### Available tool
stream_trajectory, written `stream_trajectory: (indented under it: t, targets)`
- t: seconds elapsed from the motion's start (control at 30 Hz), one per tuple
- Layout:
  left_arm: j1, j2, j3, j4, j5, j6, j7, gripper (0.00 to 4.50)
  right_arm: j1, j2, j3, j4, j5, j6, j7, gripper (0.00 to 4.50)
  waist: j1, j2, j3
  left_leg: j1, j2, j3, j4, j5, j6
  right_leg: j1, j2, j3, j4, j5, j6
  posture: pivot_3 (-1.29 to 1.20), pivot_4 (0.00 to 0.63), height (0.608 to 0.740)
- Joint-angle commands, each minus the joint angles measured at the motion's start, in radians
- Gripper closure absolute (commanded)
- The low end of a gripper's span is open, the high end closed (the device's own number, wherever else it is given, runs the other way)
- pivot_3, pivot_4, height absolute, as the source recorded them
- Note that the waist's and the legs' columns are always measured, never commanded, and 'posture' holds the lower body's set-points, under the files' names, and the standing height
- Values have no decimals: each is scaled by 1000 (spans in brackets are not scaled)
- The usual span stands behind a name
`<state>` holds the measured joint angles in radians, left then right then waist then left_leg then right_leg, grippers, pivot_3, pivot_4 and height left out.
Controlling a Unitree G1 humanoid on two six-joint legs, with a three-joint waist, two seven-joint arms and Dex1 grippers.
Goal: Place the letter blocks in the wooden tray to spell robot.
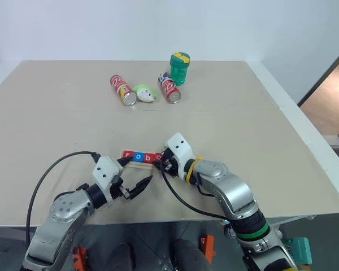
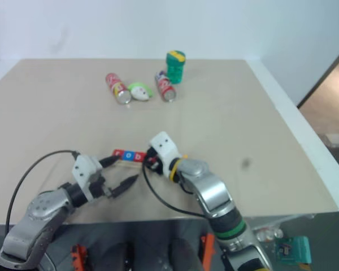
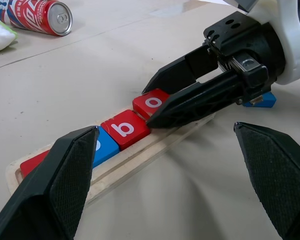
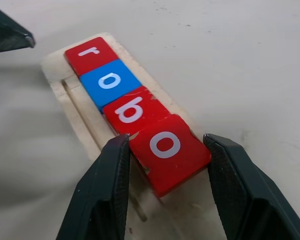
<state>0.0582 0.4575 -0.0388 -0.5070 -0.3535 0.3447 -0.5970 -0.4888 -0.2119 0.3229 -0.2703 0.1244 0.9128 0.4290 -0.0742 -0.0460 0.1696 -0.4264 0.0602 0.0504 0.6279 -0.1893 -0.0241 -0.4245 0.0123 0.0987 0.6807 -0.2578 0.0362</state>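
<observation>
Left eye view, soda cans (image 1: 123,90), green jar (image 1: 179,69)

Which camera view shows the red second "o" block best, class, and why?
The right wrist view: the second "o" block sits close up, letter readable, between the right end effector fingers. The left wrist view shows it partly behind those fingers; the head views show it tiny.

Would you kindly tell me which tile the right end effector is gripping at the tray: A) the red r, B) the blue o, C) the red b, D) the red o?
D: in the right wrist view the right end effector has a finger on each side of the red o, last in the row on the wooden tray.
</observation>
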Motion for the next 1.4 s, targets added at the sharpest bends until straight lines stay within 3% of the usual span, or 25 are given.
stream_trajectory:
  t: [0.03, 0.8, 0.83, 0.87, 1.0, 1.03, 1.23, 1.37, 1.4]
  targets:
    - [-5, 1, -2, -22, 2, -12, -1, 0, -14, 4, -17, -38, 6, 13, -12, 2784, 0, 0, 0, 0, 0, 0, 0, 0, 0, 0, 0, 0, 0, 0, 0, 0, 150, 739]
    - [5, 6, 5, -20, 3, -18, -4, 0, -24, 31, 7, -21, 9, 17, -18, 2784, 0, 0, 0, 0, 0, 0, 0, 0, 0, 0, 0, 0, 0, 0, 0, 0, 150, 739]
    - [5, 4, 5, -19, 3, -19, -3, 0, -24, 33, 6, -20, 10, 18, -19, 1776, 0, 0, 0, 0, 0, 0, 0, 0, 0, 0, 0, 0, 0, 0, 0, 0, 150, 739]
    - [4, 4, 4, -18, 3, -20, -3, 0, -24, 33, 5, -19, 9, 17, -20, 1591, 0, 0, 0, 0, 0, 0, 0, 0, 0, 0, 0, 0, 0, 0, 0, 0, 150, 739]
    - [3, 2, 3, -17, 3, -25, -5, 0, -28, 36, 1, -22, 7, 10, -25, 171, 0, 0, 0, 0, 0, 0, 0, 0, 0, 0, 0, 0, 0, 0, 0, 0, 150, 739]
    - [3, 2, 3, -16, 3, -26, -6, 0, -29, 37, -2, -24, 7, 7, -26, 28, 0, 0, 0, 0, 0, 0, 0, 0, 0, 0, 0, 0, 0, 0, 0, 0, 150, 739]
    - [3, 7, 3, -15, 4, -30, -12, 0, -46, 40, -53, -50, 19, 3, -37, 28, 0, 0, 0, 0, 0, 0, 0, 0, 0, 0, 0, 0, 0, 0, 0, 0, 150, 739]
    - [5, 24, 4, -9, 4, -50, -39, 0, -64, 13, -154, -82, 57, 10, -31, 28, 0, 0, 0, 0, 0, 0, 0, 0, 0, 0, 0, 0, 0, 0, 0, 0, 150, 739]
    - [5, 28, 13, -6, -5, -50, -46, 0, -48, -13, -190, -93, 72, 0, -13, 266, 0, 0, 0, 0, 0, 0, 0, 0, 0, 0, 0, 0, 0, 0, 0, 0, 150, 739]
